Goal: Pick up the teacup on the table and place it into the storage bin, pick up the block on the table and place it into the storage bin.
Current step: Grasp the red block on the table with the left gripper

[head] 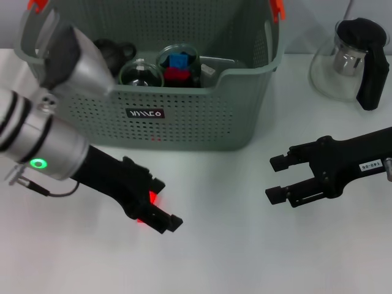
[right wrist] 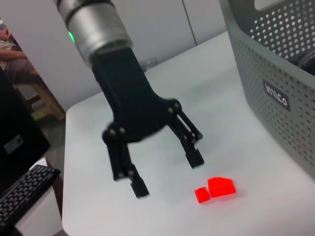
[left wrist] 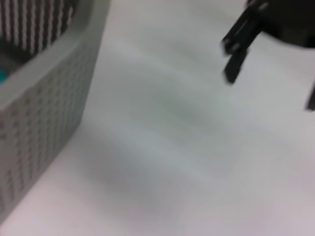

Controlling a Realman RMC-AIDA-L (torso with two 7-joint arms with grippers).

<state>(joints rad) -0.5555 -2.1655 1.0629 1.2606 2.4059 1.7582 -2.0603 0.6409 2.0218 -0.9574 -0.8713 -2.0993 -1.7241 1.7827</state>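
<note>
Left gripper [right wrist: 165, 169]: above the white table [head: 245, 257] in front of the storage bin [head: 184, 122], jaws spread wide, empty.
Red block [right wrist: 216, 188]: on the table just beside the left fingertips, untouched.
Right gripper [head: 275, 179]: low over the table to the bin's right, jaws apart, holding nothing.
Teacup [head: 141, 75]: clear glass, inside the bin beside a glass holding blue and red blocks.
Glass teapot [head: 352, 58]: on the table right of the bin.

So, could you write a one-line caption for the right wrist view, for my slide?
Left claw, open, hovers above small red blocks on the white table, beside the grey-green perforated plastic storage bin.
</note>
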